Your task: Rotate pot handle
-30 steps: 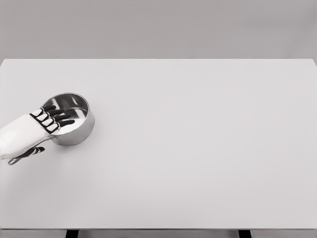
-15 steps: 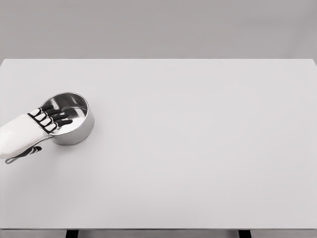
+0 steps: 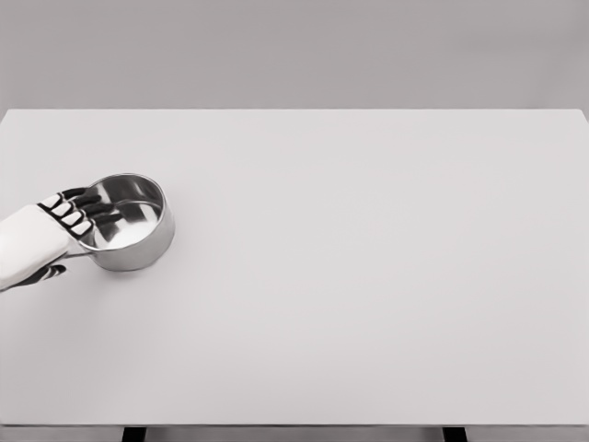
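Nearest you, at the left edge of the white surface (image 3: 368, 304), the left hand (image 3: 57, 230) lies over the pot's handle (image 3: 81, 255), of which only a short silver stub shows between the palm and the pot wall. A dark thumb tip peeks out below the palm, and the hand appears open over the handle, while the black fingertips (image 3: 92, 204) reach over the near rim into the bowl.

Just beyond, the steel pot (image 3: 129, 221) sits upright toward the left side of the surface, its mouth open to your view and nothing visible inside.

Compared with a second ago, the hand has slid left and slightly up, and the handle that pointed down and left now runs closer to straight left. The bowl has barely shifted. You can take that as the pot turning on its base with the handle swinging clockwise, so the rotation looks under way rather than finished.

Farther back, the surface stretches bare to its far edge against a grey wall. Your right arm is out of view.
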{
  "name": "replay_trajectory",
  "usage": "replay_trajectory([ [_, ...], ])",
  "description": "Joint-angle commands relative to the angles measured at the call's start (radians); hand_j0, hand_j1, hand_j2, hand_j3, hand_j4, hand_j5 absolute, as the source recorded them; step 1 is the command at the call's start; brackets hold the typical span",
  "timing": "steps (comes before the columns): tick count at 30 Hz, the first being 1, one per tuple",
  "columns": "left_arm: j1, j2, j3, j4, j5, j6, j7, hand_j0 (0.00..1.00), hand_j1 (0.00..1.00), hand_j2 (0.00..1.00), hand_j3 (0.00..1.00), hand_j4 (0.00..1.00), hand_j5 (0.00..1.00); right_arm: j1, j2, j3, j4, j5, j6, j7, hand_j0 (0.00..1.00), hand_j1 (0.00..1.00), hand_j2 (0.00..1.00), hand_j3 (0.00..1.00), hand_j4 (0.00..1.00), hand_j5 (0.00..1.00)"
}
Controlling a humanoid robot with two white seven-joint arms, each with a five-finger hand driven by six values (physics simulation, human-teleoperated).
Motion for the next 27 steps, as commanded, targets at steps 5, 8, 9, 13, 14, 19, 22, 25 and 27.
replay_trajectory([
  [5,-0.018,0.002,0.007,0.028,0.006,0.000,0.001,1.00,1.00,1.00,1.00,1.00,1.00,0.000,0.000,0.000,0.000,0.000,0.001,0.000,1.00,1.00,1.00,1.00,1.00,1.00],
  [8,-0.025,0.002,0.007,0.040,0.006,0.000,0.001,1.00,1.00,1.00,1.00,1.00,1.00,0.000,0.000,0.000,0.000,0.000,-0.001,0.000,1.00,1.00,1.00,1.00,1.00,1.00],
  [9,-0.032,0.002,0.007,0.046,0.005,0.000,0.001,1.00,1.00,1.00,1.00,1.00,1.00,0.000,0.000,0.000,0.000,0.000,0.001,0.000,1.00,1.00,1.00,1.00,1.00,1.00],
  [13,-0.051,0.002,0.005,0.077,0.005,0.000,0.001,1.00,1.00,1.00,1.00,1.00,1.00,0.000,0.000,0.000,0.000,0.000,0.001,0.000,1.00,1.00,1.00,1.00,1.00,1.00],
  [14,-0.054,0.002,0.005,0.085,0.005,0.000,0.001,1.00,1.00,1.00,1.00,1.00,1.00,0.000,0.000,0.000,0.000,0.000,0.001,0.000,1.00,1.00,1.00,1.00,1.00,1.00],
  [19,-0.067,0.001,0.005,0.099,0.005,0.000,0.001,1.00,1.00,1.00,1.00,1.00,1.00,0.000,0.000,0.000,0.000,0.000,0.001,0.000,1.00,1.00,1.00,1.00,1.00,1.00],
  [22,-0.080,-0.005,0.005,0.115,0.005,0.000,0.001,1.00,1.00,1.00,1.00,1.00,1.00,0.000,0.000,0.000,0.000,0.000,0.001,0.000,1.00,1.00,1.00,1.00,1.00,1.00],
  [25,-0.097,-0.009,0.000,0.134,0.005,0.000,0.001,1.00,1.00,1.00,1.00,1.00,1.00,0.000,0.000,0.000,0.000,0.000,0.001,0.000,1.00,1.00,1.00,1.00,1.00,1.00],
  [27,-0.101,-0.012,-0.001,0.151,0.000,0.000,0.001,1.00,1.00,1.00,1.00,1.00,1.00,0.000,0.000,0.000,0.000,0.000,-0.001,0.000,1.00,1.00,1.00,1.00,1.00,1.00],
])
